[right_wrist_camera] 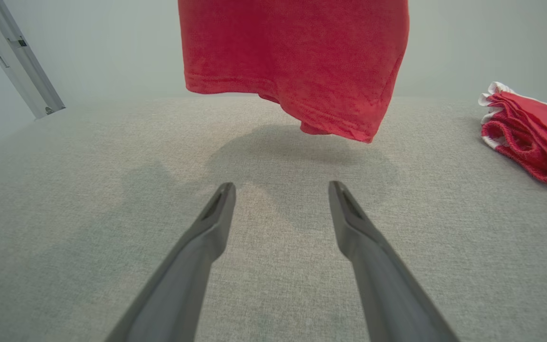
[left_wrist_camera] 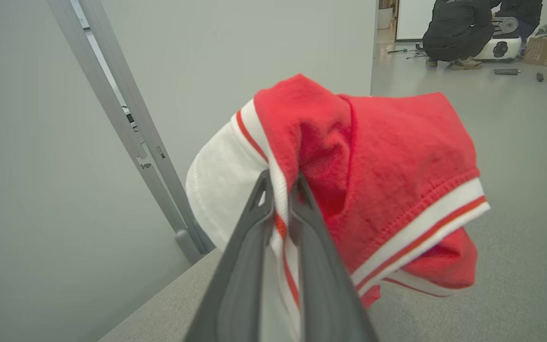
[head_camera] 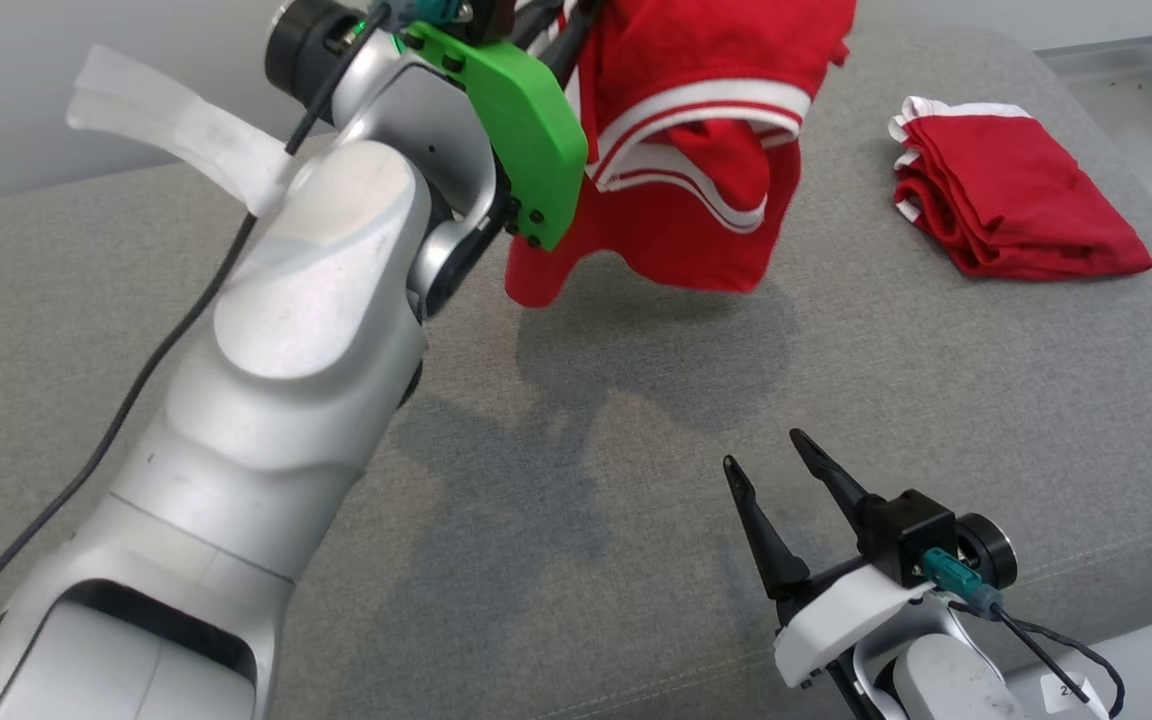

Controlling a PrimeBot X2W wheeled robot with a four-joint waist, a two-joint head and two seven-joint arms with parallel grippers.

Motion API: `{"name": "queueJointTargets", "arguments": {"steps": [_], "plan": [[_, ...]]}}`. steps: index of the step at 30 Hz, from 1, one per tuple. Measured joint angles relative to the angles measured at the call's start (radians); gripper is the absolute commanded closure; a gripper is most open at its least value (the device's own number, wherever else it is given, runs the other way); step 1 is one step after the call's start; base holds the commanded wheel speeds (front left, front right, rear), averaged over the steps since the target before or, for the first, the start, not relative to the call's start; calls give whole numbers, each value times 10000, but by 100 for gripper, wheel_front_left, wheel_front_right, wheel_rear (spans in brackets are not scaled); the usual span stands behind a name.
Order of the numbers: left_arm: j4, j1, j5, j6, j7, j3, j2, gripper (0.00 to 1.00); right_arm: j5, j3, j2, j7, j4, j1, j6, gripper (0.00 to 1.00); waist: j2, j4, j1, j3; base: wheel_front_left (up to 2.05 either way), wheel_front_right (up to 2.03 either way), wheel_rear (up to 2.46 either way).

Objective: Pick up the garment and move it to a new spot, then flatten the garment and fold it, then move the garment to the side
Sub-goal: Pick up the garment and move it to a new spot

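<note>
A red garment (head_camera: 696, 150) with white and red striped trim hangs in the air over the far middle of the grey cushion (head_camera: 636, 420). My left gripper (left_wrist_camera: 280, 183) is shut on its striped edge, and the cloth (left_wrist_camera: 387, 161) drapes over and past the fingertips. In the head view the left arm's green wrist plate (head_camera: 521, 125) sits beside the cloth. The garment's lower hem (right_wrist_camera: 302, 61) hangs clear of the cushion, with its shadow below. My right gripper (head_camera: 766, 455) stands open low at the near right, nothing between its fingers (right_wrist_camera: 216, 218).
A second red garment (head_camera: 1011, 195), folded, lies at the far right of the cushion (right_wrist_camera: 534, 137). A grey wall and a slanted metal frame (left_wrist_camera: 126, 118) stand behind. A person crouches on the floor far off (left_wrist_camera: 463, 28). A strip of white tape (head_camera: 176, 125) hangs from the left arm.
</note>
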Motion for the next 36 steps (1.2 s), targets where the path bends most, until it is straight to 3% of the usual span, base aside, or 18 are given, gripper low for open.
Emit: {"name": "queueJointTargets", "arguments": {"steps": [8,15,16,17,18,23,36], "plan": [[460,1362,-1356,180,621,-395,-50,100,88,-38,12,-77,27,-85,0,0,0,-331,0,415,0,0,0],[2224,2277,-1668,740,537,59,861,100,268,222,21,-92,169,-142,0,0,0,-460,0,300,0,0,0],[2464,2382,-1703,813,437,127,943,75,268,236,21,-92,192,-155,0,0,0,-474,0,261,0,0,0],[2665,2468,-1712,869,328,174,1032,21,268,244,21,-94,211,-156,0,0,0,-485,0,222,0,0,0],[2846,2537,-1724,940,163,215,1091,0,267,255,21,-94,238,-155,0,0,0,-490,0,186,0,0,0],[3570,2809,-1760,1099,-558,332,1218,0,263,232,21,-111,318,-128,0,0,0,-418,0,5,0,0,0],[3824,2651,-1381,554,-1434,-290,848,0,234,211,23,-121,397,121,0,0,-1,34,0,-622,0,0,0]]}}
